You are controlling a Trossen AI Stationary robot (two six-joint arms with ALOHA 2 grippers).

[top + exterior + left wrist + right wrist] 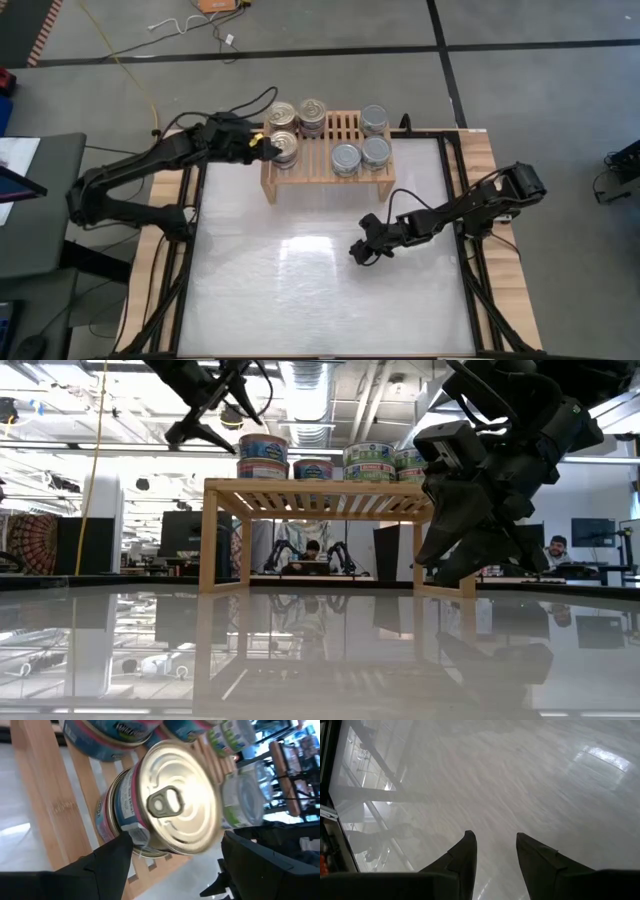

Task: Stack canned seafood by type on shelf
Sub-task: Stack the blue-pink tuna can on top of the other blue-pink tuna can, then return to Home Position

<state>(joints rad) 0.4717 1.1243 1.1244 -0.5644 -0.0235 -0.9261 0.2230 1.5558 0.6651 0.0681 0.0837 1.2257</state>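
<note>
Left gripper [172,857] at shelf's [327,172] left end, fingers spread wide either side of top gold pull-ring tin [172,805], seemingly not pinching. Silver-topped tins [360,147] grouped at right end. Right gripper [362,250] empty, fingers narrowly parted over mid-table. Risk: retreating finger clips tin, stack topples.

Your left arm reaches to the shelf's left end, its gripper [268,146] tipped downward with fingers spread wide. Your right arm stretches leftward, low over the middle, its gripper [362,250] with fingers parted and nothing between them.
</note>
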